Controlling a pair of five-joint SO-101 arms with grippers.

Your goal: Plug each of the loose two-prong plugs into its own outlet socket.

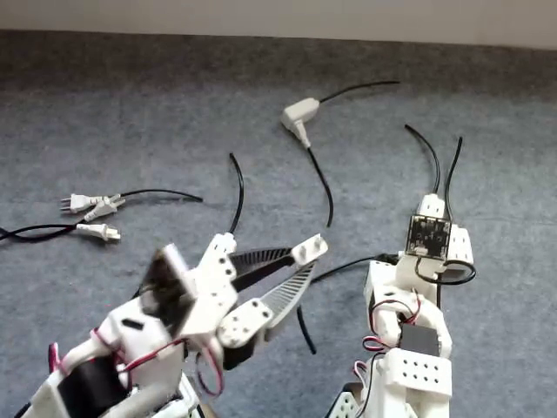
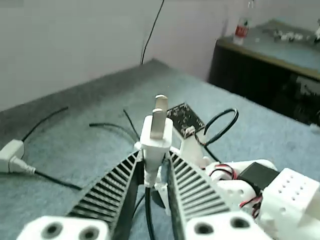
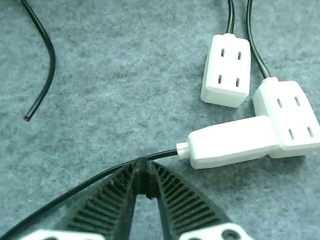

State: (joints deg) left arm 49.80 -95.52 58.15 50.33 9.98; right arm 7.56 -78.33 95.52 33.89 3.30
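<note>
My left gripper is raised over the carpet, shut on a white two-prong plug. In the left wrist view that plug stands prongs up between the ribbed fingers. Its black cord hangs down. My right gripper is shut low over the carpet. A black cable runs beneath its tips to a white plug, which is seated in a white outlet. Beside it lies an unoccupied outlet. Three loose plugs lie far left.
Another white outlet block with a plug in it lies at the back centre. Loose black cords cross the grey carpet. A cut cord end lies near my right gripper. The right arm stands close beside my left gripper.
</note>
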